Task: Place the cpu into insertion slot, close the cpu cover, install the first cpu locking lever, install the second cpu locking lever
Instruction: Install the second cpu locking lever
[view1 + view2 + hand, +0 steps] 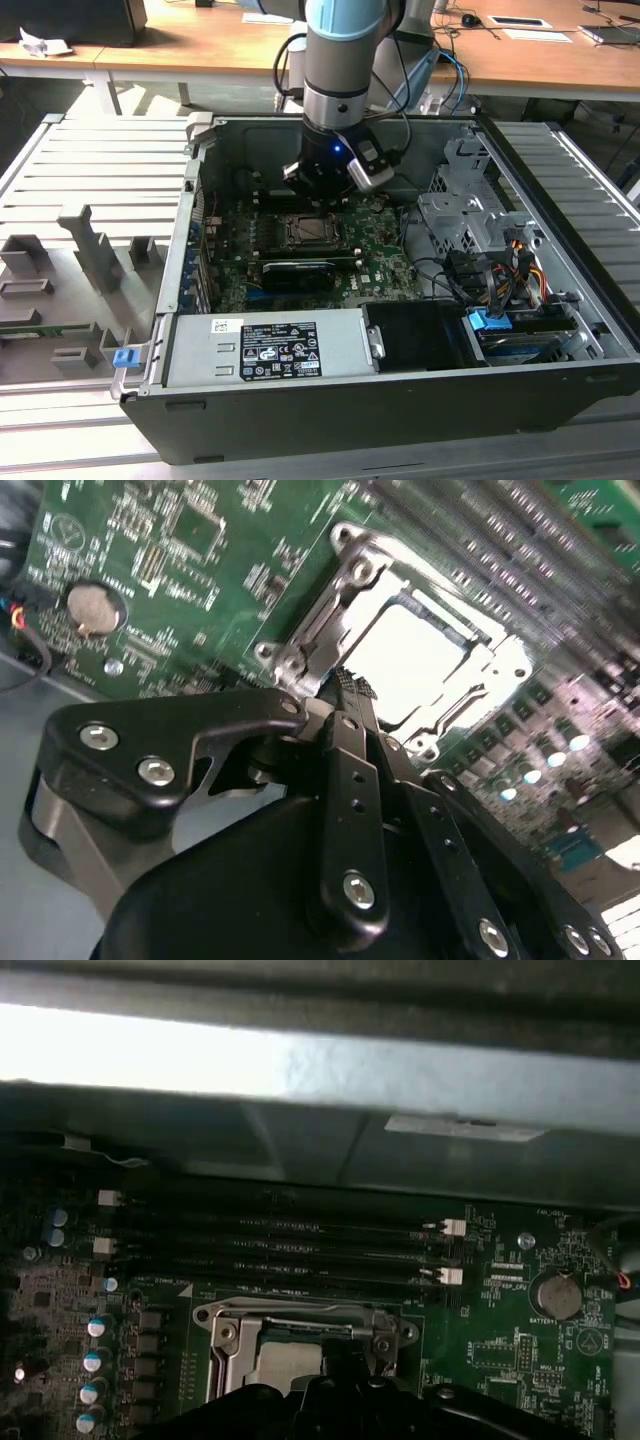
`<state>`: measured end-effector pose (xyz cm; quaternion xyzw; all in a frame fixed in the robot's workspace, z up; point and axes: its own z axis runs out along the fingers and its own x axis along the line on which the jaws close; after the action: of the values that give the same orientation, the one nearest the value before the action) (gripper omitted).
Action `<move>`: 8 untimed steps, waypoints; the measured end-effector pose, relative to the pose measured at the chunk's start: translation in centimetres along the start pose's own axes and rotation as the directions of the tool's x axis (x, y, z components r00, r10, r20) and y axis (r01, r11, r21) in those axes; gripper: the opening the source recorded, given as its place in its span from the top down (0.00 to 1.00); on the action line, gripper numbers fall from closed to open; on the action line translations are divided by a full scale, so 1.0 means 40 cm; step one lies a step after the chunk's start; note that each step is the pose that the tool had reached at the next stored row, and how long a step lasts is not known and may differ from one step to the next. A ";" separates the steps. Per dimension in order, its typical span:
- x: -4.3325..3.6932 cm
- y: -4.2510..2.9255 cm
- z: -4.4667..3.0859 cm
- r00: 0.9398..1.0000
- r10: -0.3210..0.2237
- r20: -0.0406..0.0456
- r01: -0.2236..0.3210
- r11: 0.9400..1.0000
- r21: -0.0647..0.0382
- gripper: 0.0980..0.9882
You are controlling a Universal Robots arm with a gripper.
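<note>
The cpu, a pale square chip, lies in the socket on the green motherboard and shows through the window of the cpu cover. The silvery cover frame lies flat over it. In the first wrist view the cpu and cover sit just beyond the black fingers. My gripper is shut, its tips together at the socket's edge, touching the metal frame. In the exterior view the gripper hangs just behind the socket. Whether a locking lever lies between the tips is hidden.
A long black card lies in front of the socket. The power supply fills the case front, with a drive cage and cables on the exterior view's right. Memory slots and a coin battery flank the socket.
</note>
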<state>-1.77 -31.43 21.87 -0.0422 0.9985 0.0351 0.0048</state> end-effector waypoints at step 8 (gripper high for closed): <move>0.001 -0.008 -0.018 1.000 0.000 0.000 0.000 1.000 0.001 0.99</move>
<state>-1.80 -31.81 22.55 -0.0422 0.9985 0.0348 0.0048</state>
